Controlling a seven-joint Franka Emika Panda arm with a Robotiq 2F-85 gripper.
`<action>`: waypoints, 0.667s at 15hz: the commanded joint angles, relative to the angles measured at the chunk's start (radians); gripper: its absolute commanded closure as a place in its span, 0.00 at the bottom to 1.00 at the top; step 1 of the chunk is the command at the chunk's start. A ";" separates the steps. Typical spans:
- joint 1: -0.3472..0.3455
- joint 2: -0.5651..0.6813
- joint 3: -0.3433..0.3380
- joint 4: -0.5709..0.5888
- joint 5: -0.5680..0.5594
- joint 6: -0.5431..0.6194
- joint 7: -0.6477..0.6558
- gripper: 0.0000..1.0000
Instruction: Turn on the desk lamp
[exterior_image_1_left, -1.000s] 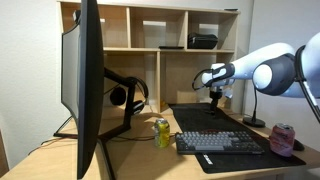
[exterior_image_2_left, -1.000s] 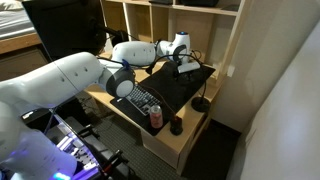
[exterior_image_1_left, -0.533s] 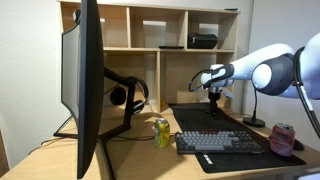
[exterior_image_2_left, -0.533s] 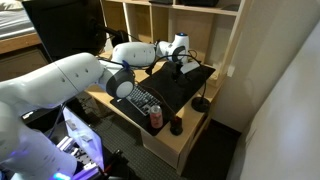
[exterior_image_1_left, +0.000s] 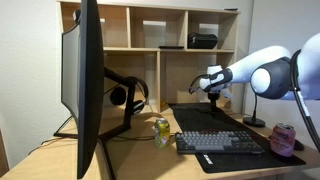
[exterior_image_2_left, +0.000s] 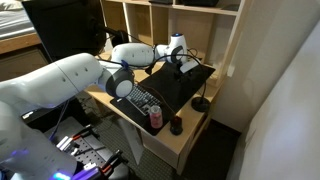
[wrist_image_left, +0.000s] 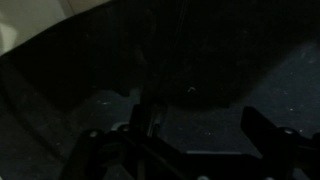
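Observation:
The desk lamp is a slim black gooseneck with a round flat base (exterior_image_1_left: 254, 122) at the back right of the desk. It also shows in an exterior view (exterior_image_2_left: 201, 104) at the desk's corner, its thin stem rising toward the shelf side. I cannot tell whether it is lit. My gripper (exterior_image_1_left: 199, 86) hovers above the back of the black desk mat (exterior_image_1_left: 205, 116), left of the lamp and apart from it, and it shows in an exterior view (exterior_image_2_left: 186, 63). In the dark wrist view its two fingers (wrist_image_left: 200, 128) stand wide apart with only the mat between them.
A large monitor (exterior_image_1_left: 88, 80) stands at the left with black headphones (exterior_image_1_left: 128, 95) on a stand behind it. A yellow can (exterior_image_1_left: 162, 131), a keyboard (exterior_image_1_left: 220, 142) and a pink can (exterior_image_1_left: 283, 138) sit on the desk. Wooden shelves (exterior_image_1_left: 150, 48) rise behind.
My gripper has shifted slightly to the left over the mat. Nothing else on the desk has moved.

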 joint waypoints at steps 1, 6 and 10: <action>0.004 0.016 -0.018 -0.009 -0.010 0.057 0.046 0.00; 0.008 0.016 -0.031 0.002 0.024 0.019 0.060 0.00; 0.014 0.019 -0.041 -0.058 -0.025 0.087 0.044 0.00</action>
